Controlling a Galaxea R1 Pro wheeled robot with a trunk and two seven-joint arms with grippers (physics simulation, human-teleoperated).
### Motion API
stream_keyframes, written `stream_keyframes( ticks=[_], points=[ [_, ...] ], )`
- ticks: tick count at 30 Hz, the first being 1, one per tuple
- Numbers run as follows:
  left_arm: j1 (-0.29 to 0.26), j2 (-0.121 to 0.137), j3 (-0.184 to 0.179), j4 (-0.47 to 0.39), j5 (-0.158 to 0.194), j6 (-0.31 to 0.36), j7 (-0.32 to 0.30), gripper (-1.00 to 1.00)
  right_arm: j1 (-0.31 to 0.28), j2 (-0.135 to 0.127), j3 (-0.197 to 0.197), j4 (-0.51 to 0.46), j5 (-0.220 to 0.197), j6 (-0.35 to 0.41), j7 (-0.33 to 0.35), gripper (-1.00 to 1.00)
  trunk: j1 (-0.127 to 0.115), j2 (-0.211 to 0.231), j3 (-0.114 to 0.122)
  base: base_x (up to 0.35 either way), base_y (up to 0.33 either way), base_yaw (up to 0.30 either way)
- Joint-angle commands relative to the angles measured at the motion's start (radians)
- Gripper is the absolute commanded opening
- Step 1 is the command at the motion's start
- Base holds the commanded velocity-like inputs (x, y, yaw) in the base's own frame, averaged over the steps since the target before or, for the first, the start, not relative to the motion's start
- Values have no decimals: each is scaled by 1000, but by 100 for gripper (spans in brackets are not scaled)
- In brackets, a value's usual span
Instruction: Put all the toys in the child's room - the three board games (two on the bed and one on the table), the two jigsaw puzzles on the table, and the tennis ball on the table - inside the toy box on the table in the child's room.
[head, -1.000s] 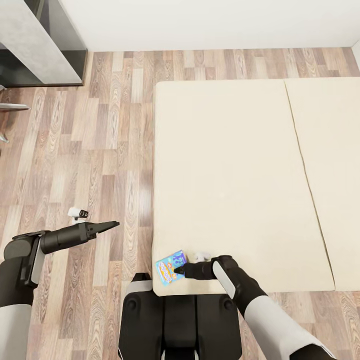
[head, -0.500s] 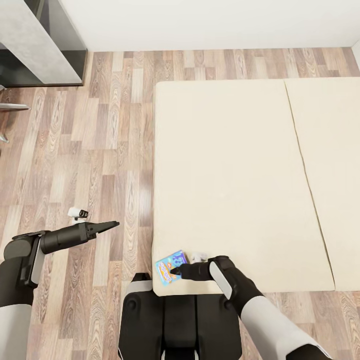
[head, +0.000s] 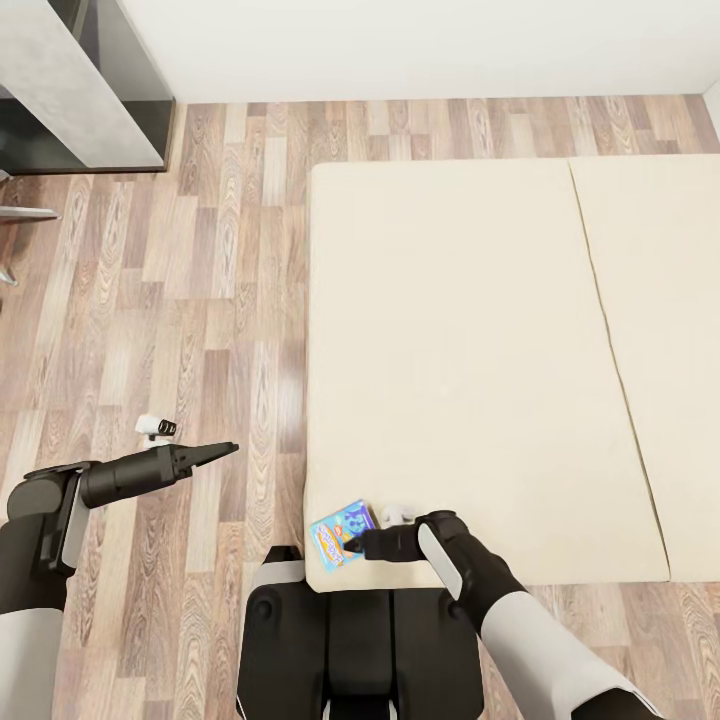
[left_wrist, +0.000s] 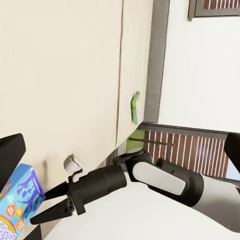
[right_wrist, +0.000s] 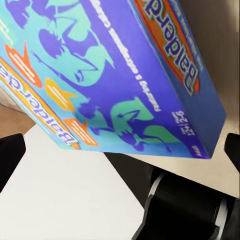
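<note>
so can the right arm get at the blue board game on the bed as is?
Probably yes. The right gripper is already at the blue board game, which lies at the near corner of the bed. Its fingers look open, with the box directly ahead of them. Nothing lies between them.

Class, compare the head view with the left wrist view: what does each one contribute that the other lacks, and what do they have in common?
The head view contributes the left gripper over the wood floor and the grey-topped cabinet. The left wrist view contributes a green-edged board game by the grey headboard. Common to both: the bed, the blue board game near its corner, and the right gripper at that game, jaws apart.
</note>
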Motion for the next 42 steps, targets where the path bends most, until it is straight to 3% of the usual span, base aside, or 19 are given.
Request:
stream_keyframes(
  ticks=[1,10,37,42],
  points=[
    [0,0,0,0,-2,11,-4,100,0,0,0,-1,5,6,-7,100,1,-2,-1,0,0,0],
    [0,0,0,0,-1,11,-4,100,0,0,-1,-2,8,8,-53,100,1,-2,-1,0,0,0],
    [0,0,0,0,-2,10,-4,100,0,6,2,-56,6,64,-51,100,1,-2,-1,0,0,0],
    [0,0,0,0,-2,9,-4,100,0,16,39,-58,7,65,-49,100,1,-2,-1,0,0,0]
  ],
)
